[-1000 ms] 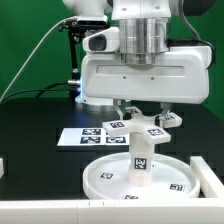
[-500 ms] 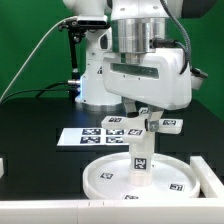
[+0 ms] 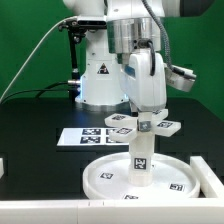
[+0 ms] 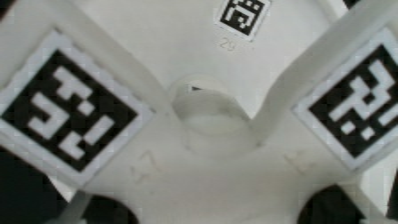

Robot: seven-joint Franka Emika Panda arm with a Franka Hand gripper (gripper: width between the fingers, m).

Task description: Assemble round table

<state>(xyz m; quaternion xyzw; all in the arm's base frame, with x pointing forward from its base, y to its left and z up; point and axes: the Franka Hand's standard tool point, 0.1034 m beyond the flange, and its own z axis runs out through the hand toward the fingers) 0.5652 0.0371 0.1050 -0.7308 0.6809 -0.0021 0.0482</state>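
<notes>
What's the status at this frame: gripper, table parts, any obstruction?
Gripper shut on small white cross-shaped foot, atop short white cylinder leg. Leg upright on large white round disc. Nothing in the way.

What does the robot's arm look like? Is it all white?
Mostly white. The arm is built from chunky rounded white shells, with a shiny grey metal ring near the top. A black triangle sticker sits on the white base behind it. Black cables run down beside the base on the exterior view's left. The gripper at the end is small and white.
</notes>
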